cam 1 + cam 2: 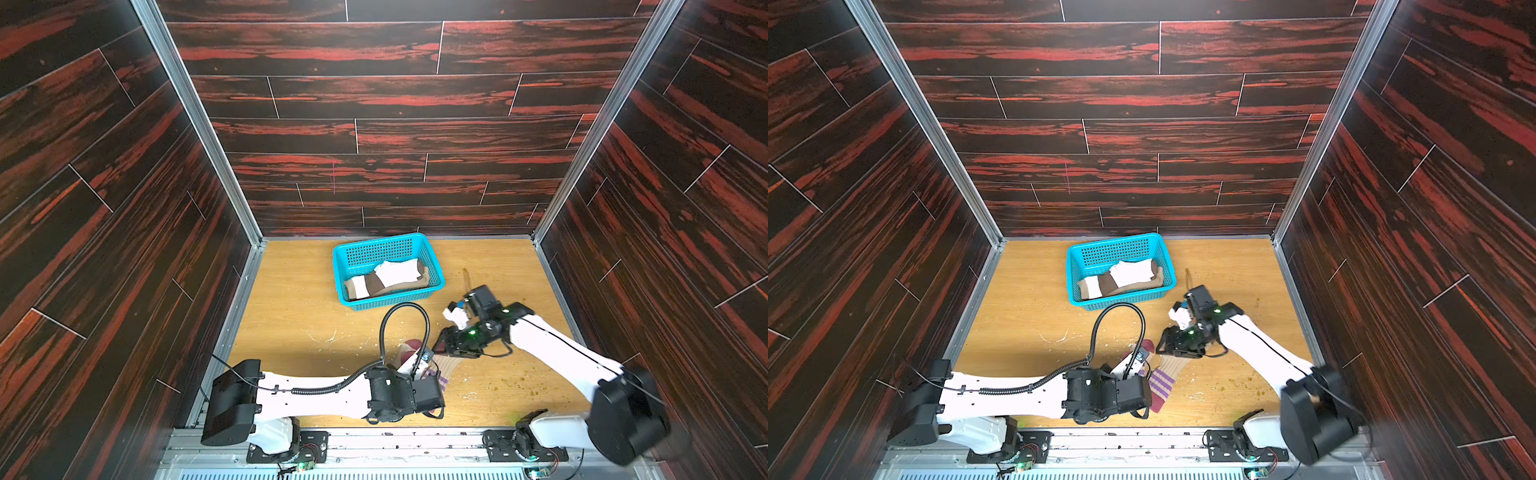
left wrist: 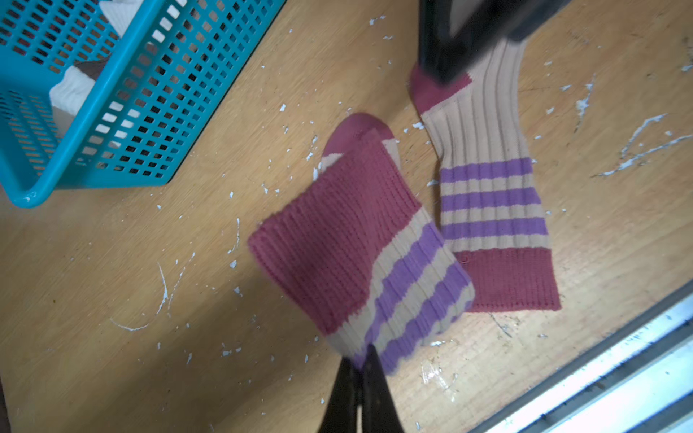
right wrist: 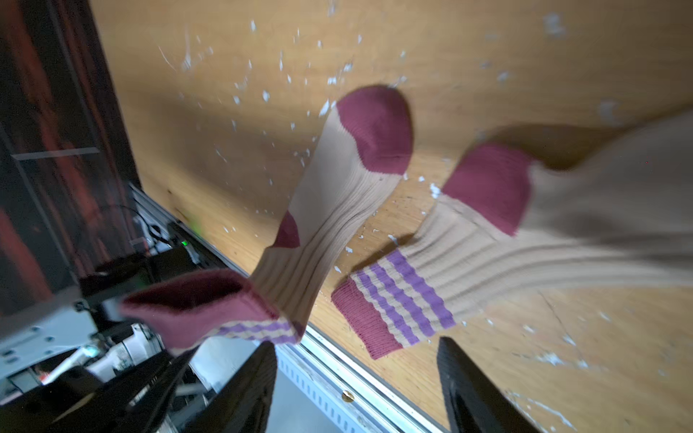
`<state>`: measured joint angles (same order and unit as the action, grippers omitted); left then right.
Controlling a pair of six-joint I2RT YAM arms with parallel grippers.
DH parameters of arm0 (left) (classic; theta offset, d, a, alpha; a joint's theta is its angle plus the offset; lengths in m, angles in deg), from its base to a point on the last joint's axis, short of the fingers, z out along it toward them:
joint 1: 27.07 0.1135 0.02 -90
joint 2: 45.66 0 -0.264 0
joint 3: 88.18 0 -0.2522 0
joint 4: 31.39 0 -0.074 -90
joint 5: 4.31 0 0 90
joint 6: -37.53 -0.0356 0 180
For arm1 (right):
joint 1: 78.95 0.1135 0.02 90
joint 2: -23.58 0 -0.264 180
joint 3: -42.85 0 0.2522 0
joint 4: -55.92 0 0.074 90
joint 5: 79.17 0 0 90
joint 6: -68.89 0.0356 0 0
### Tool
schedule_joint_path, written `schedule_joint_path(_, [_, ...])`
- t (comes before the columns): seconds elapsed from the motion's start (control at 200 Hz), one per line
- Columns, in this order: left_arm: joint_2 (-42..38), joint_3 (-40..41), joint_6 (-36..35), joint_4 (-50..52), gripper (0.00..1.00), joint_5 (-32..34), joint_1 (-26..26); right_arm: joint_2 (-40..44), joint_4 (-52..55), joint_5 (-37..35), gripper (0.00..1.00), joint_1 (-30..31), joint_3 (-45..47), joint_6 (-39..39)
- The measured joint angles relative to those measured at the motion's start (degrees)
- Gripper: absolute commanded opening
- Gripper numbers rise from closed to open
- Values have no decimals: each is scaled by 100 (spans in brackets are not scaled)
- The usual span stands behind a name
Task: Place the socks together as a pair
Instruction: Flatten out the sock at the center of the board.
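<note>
Ribbed cream knit, with maroon cuffs and purple stripes.
Your left tool (image 2: 365, 360) pinches the raised sock (image 2: 360, 240) — right tool (image 3: 356, 343) open over the flat sock (image 2: 487, 210), near table (image 2: 150, 281) edge.

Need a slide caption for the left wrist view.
Left gripper shut on one purple-striped sock, its mate lying flat on the table beside it, blue basket off to one side.

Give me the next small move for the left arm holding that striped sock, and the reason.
Probably shift the left gripper sideways and lower the held striped sock onto the flat striped sock. The jaws are shut on the striped end of the first, while its mate lies flat on the table just beside it, so the two are not yet stacked as a pair.
</note>
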<state>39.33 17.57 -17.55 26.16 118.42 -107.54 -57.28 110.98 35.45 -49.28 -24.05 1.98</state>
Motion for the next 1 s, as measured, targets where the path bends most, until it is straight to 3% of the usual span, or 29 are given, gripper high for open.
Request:
schedule_joint_path(0.391, [-291, 254, 254, 74, 5, 151, -24, -1462, -457, -776, 63, 590, -737, 42])
schedule_joint_path(0.787, [-295, 254, 328, 164, 4, 247, -24, -1810, -1329, -1565, 56, 844, -645, 389])
schedule_joint_path(0.872, [-295, 254, 358, 184, 4, 251, -24, -1910, -1517, -1626, 47, 901, -647, 455])
schedule_joint_path(0.997, [-297, 254, 400, 214, 4, 282, -24, -2138, -1631, -1679, 22, 964, -647, 474])
